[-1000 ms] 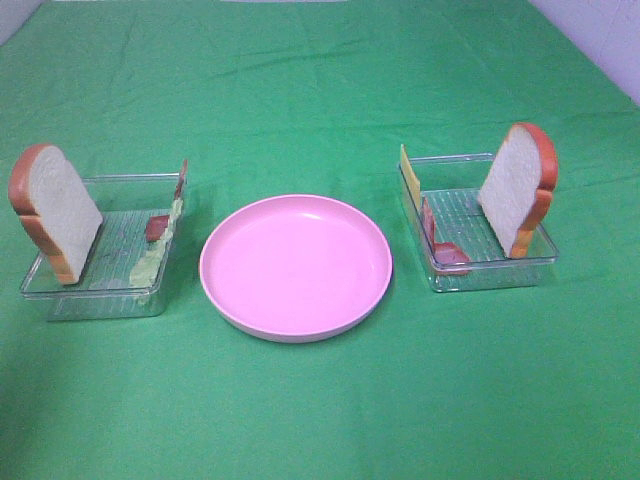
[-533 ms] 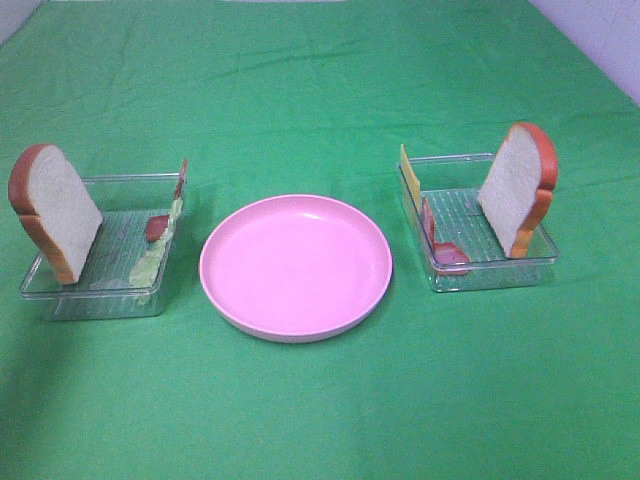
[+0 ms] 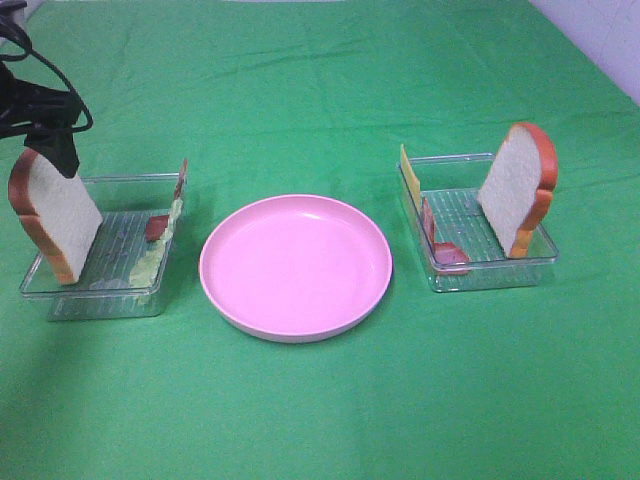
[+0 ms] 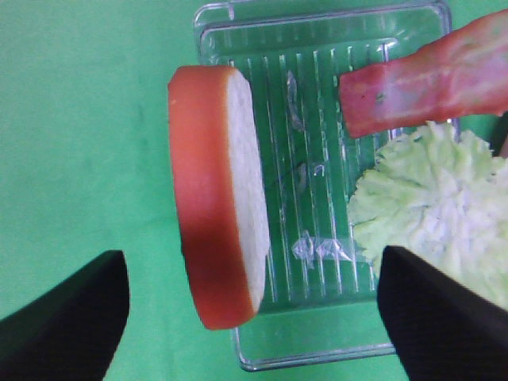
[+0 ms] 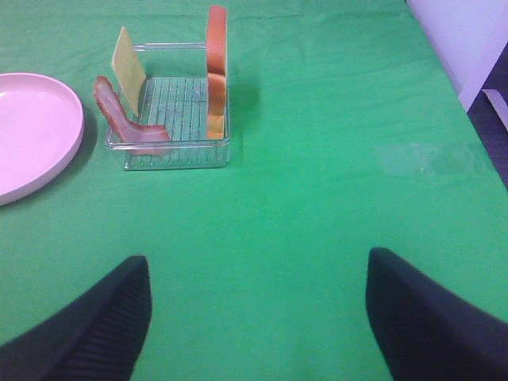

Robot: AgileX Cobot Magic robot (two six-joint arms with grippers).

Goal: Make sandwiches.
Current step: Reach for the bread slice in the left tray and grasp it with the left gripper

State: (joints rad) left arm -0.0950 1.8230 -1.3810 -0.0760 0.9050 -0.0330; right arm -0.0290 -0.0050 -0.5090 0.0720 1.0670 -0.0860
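Fingers (image 4: 67,321) of the left gripper (image 4: 252,317): I read them as spread fully wide, with nothing clamped. In the left wrist view no pair of fingertips shows on either side of the left bread slice (image 4: 214,198). From the high camera this gripper hangs over the top crust of that slice; I cannot tell whether it touches.

Fingers (image 5: 87,325) of the right gripper (image 5: 258,317): also wide apart and holding nothing. They hang over bare green cloth (image 5: 333,190), well apart from the right tray (image 5: 171,155).

Position of the sandwich parts (image 3: 160,235): not stacked, and divided between two clear trays.

1. Left tray (image 3: 100,298). The left bread slice stands on its edge and leans at the wall farthest from the pink plate (image 3: 295,325). The lettuce (image 4: 432,214) and a bacon strip (image 4: 429,75) lean at the wall nearest the plate.
2. Right tray. The right bread slice (image 3: 520,185) stands on its edge at the side away from the plate. The cheese slice (image 3: 408,175) stands upright against the wall nearest the plate. A second bacon strip (image 3: 445,252) lies curled just beside the cheese.

The pink plate sits on the cloth between the two trays, near both and touching neither.
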